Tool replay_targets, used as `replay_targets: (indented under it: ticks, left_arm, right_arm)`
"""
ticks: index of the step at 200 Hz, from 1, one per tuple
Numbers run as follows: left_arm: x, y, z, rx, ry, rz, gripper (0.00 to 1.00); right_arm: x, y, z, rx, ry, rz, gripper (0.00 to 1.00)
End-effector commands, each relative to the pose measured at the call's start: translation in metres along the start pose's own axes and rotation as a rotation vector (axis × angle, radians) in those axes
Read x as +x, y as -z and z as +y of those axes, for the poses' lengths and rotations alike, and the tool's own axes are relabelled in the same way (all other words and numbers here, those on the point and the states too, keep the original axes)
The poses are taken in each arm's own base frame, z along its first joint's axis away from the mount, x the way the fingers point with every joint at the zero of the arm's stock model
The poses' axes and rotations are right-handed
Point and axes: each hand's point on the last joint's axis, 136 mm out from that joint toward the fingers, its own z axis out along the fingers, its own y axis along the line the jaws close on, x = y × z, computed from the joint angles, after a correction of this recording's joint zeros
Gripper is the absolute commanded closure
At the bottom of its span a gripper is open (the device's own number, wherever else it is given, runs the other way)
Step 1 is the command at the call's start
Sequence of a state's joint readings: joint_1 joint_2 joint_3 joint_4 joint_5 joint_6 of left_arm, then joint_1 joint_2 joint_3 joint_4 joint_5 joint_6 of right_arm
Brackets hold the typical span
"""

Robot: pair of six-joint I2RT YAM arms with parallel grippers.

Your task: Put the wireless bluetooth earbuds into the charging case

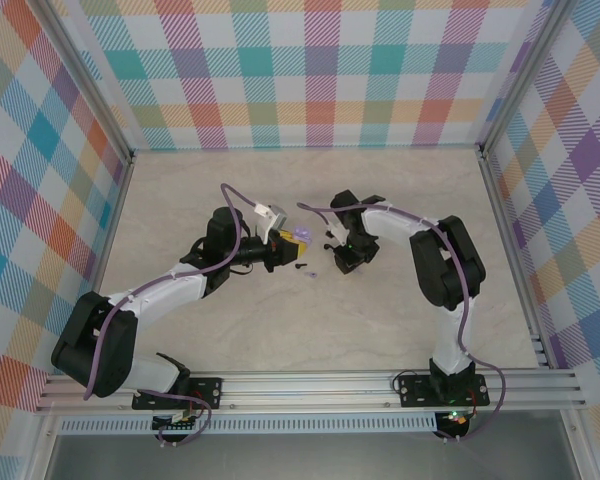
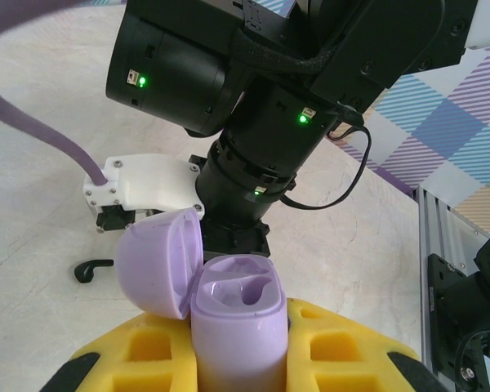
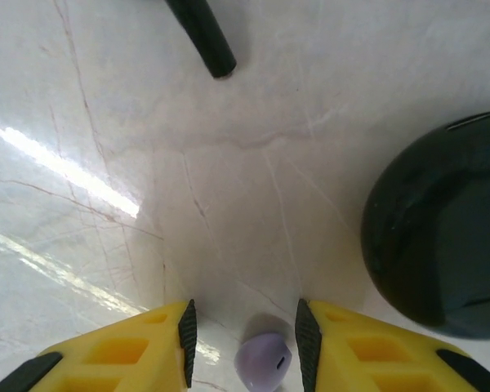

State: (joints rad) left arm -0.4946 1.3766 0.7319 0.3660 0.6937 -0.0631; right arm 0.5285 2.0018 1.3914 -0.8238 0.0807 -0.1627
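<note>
Left gripper [image 2: 238,367] clamps its yellow fingers [image 2: 139,351] on the lavender charging case [image 2: 237,318]. The case is held upright, its lid [image 2: 159,261] flipped open toward 10 o'clock in the left wrist view. 1 black earbud [image 2: 94,268] lies on the marbled table [image 2: 33,204] at 9 o'clock of the case. The right gripper [image 3: 243,335] is low over the table, fingers apart, with 1 lavender earbud [image 3: 263,361] between them, nearer the pad at 3 o'clock. A round black case [image 3: 441,229] sits at 2 o'clock of that earbud and a black stem [image 3: 202,37] at 12 o'clock.
</note>
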Motion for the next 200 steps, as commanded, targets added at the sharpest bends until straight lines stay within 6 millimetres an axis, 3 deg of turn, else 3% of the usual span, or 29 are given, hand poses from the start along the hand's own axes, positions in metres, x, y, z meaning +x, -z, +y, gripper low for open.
replay_targets:
  ticks: [1, 108, 163, 200]
  left_arm:
    - [-0.021, 0.006, -0.003, -0.002, -0.045, -0.044, 1.00]
    - [-0.021, 0.007, -0.003, -0.008, -0.047, -0.046, 1.00]
    - [-0.022, 0.006, -0.002, -0.008, -0.046, -0.048, 1.00]
    - [-0.022, 0.007, -0.002, -0.010, -0.044, -0.046, 1.00]
  right_arm:
    - [0.012, -0.003, -0.005, 0.045, 0.050, 0.075, 0.61]
    - [0.025, -0.012, -0.002, 0.077, 0.116, 0.135, 0.65]
    - [0.029, 0.001, 0.002, 0.059, 0.143, 0.137, 0.59]
    - [0.030, 0.000, 0.006, 0.035, 0.179, 0.148, 0.61]
